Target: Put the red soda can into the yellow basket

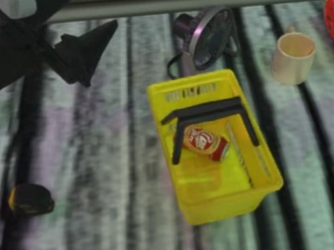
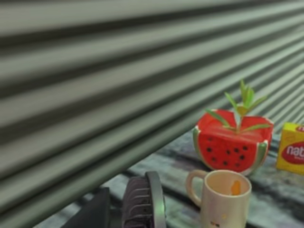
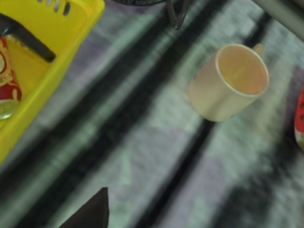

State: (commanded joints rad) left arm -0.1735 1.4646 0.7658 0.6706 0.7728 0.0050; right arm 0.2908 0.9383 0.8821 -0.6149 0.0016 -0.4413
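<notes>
Seen from above, the red soda can lies on its side inside the yellow basket, well apart from the left gripper (fingers open) at upper left. The left wrist view alone shows a watermelon planter behind a cream mug. The right wrist view shows mug and basket.

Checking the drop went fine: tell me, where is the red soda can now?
In the top view, the red soda can lies on its side inside the yellow basket, under its black handles, right of table centre.

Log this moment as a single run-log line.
red soda can: lying inside yellow basket | left gripper: top-left, away from basket, holding nothing | right arm: barely in view at right edge | task state: looks done
</notes>
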